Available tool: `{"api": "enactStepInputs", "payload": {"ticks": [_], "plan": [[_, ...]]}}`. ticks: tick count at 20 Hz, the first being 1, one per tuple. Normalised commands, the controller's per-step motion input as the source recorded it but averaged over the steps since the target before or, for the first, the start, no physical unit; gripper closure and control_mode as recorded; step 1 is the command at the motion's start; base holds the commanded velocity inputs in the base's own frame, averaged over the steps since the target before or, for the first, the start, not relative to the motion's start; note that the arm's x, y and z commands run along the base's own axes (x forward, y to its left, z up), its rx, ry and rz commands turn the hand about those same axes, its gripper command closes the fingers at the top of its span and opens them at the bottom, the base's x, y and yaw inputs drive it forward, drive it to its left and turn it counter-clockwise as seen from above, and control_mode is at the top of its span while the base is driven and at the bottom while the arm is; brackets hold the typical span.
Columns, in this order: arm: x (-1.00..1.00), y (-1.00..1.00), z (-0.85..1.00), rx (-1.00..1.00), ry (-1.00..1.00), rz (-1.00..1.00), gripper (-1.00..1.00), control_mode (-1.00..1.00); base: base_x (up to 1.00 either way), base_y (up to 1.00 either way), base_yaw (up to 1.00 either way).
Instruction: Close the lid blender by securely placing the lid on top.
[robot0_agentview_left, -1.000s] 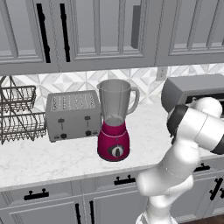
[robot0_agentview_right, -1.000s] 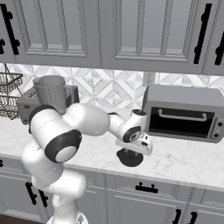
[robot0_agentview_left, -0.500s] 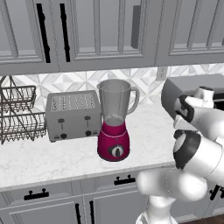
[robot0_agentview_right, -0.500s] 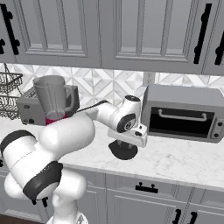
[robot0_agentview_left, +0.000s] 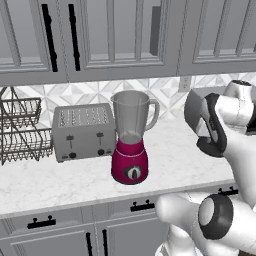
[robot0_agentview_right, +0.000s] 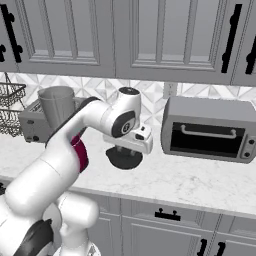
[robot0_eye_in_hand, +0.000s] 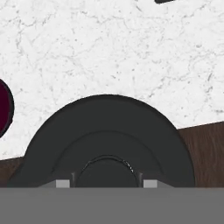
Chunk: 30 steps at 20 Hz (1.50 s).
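While the gripper (robot0_agentview_right: 125, 150) is clamped on the lid (robot0_agentview_right: 124, 158), holding it by the raised knob at its centre, the lid hangs in the air just above the counter (robot0_agentview_right: 200, 180), to the right of the blender (robot0_agentview_left: 131, 137) and well apart from it. In the hand view the lid (robot0_eye_in_hand: 107, 144) sits directly under the fingers, a flat dark disc with a domed middle, and the white marble lies beyond it.

By the look of it the lid is light and rigid, a hard plastic cap that will not flex, so the hold on the central knob should carry it level. Smooth plastic may slip or twist in the jaws if swung fast. It probably has to meet the jar rim flat and centred to seat; a tilted approach would likely catch on one side.

The blender's jar stands open and upright, its mouth higher than the lid is now, so the lid has to rise before it crosses. A toaster (robot0_agentview_left: 82, 131) stands just left of the blender, a wire rack (robot0_agentview_left: 20, 130) farther left, and a toaster oven (robot0_agentview_right: 207, 127) well to its right. Above the blender the cabinets (robot0_agentview_left: 125, 35) hang fairly close, so headroom over the rim looks limited. The jar's side handle points right, toward the incoming lid.
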Motion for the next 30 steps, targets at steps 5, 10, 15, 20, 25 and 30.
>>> {"api": "enactStepInputs", "payload": {"ticks": [5,10,15,20,25,30], "plan": [[-0.15,0.49,1.0,0.0,-0.11,0.0,1.0,-1.0,0.0,0.0,0.0],[-0.11,0.57,1.0,-0.02,-0.11,0.0,1.0,-1.0,0.0,0.0,0.0],[0.0,0.45,1.0,-0.01,-0.04,0.0,1.0,-1.0,0.0,0.0,0.0],[0.0,0.56,0.97,0.0,-0.06,0.0,1.0,-1.0,0.0,0.0,0.0],[0.02,0.6,0.28,0.0,-0.04,0.0,1.0,-1.0,0.0,0.0,0.0],[0.16,0.69,-0.02,0.0,-0.02,0.0,1.0,-1.0,0.0,0.0,0.0]]}}
